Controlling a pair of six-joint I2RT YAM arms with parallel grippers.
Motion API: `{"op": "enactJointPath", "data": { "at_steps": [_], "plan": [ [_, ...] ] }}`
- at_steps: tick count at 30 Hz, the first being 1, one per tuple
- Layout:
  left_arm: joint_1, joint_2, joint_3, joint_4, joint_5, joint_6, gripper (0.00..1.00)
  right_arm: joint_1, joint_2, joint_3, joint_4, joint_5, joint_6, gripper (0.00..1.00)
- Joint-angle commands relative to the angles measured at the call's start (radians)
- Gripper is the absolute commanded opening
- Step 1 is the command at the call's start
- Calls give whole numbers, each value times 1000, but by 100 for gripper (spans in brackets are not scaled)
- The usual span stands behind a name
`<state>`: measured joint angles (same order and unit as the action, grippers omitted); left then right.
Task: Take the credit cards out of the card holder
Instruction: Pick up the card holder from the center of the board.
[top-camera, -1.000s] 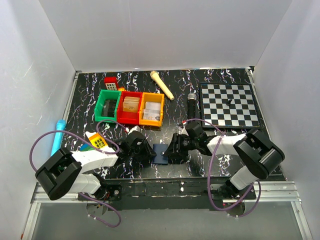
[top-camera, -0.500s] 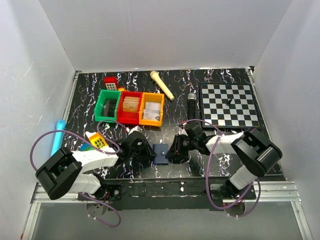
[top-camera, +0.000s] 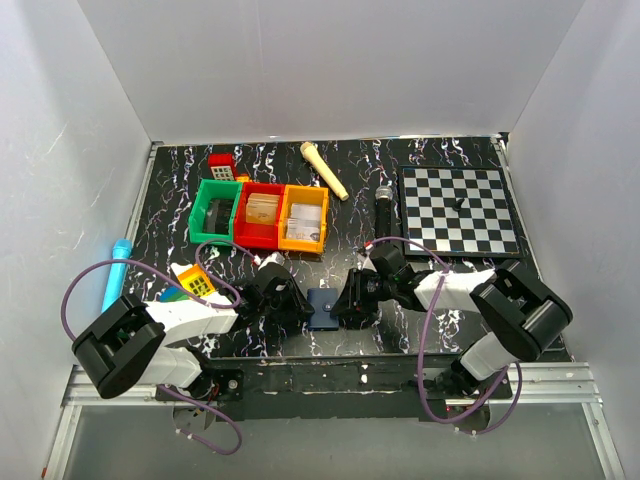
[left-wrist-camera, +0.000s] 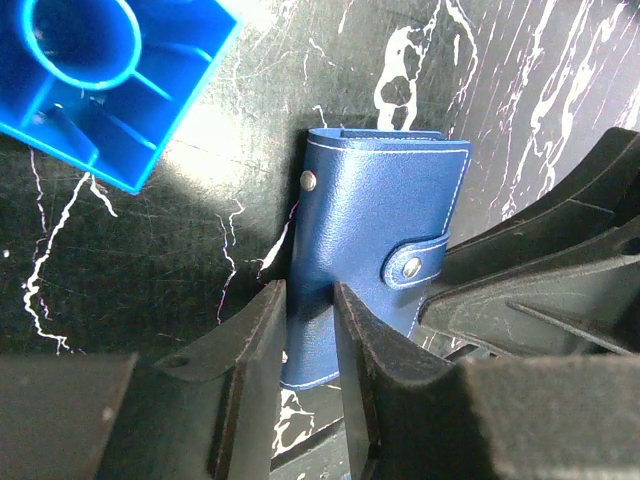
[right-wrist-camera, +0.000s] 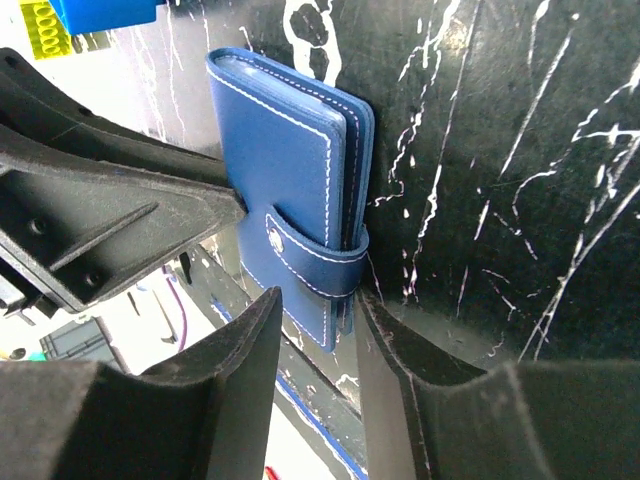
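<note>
The navy-blue card holder lies shut on the black marbled table near its front edge, snap tab fastened. The credit cards are hidden inside it. My left gripper comes in from the left. In the left wrist view it is shut on the near left edge of the card holder. My right gripper comes in from the right. In the right wrist view it stands open astride the tab end of the card holder, one finger beside the open edge.
A blue toy block lies just left of the holder. Green, red and orange bins stand behind. A chessboard and a black microphone are at the right. The table's front edge runs just below the holder.
My right gripper's jaws have narrowed. The left arm and the holder stay where they were.
</note>
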<state>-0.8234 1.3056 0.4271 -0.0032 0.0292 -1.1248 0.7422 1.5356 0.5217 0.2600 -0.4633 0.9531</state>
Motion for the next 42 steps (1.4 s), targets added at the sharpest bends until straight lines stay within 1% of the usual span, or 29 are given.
{"op": "enactJointPath", "data": {
  "at_steps": [1,8,19,30,38,42],
  "plan": [
    [-13,6,-24,-84,-12,5,26,6,-46,14,-31,11,-36,43],
    [-13,-3,-31,-84,-15,0,27,6,-63,24,-94,12,-66,44],
    [-13,11,-30,-73,-12,2,27,16,-32,31,-7,-44,-56,44],
    [-13,21,-27,-67,-5,7,27,23,11,54,11,-72,-56,43],
    [-13,37,-27,-55,5,7,26,23,27,52,79,-90,-27,38],
    [-13,37,-30,-49,6,5,26,23,35,54,94,-95,-22,32]
  ]
}}
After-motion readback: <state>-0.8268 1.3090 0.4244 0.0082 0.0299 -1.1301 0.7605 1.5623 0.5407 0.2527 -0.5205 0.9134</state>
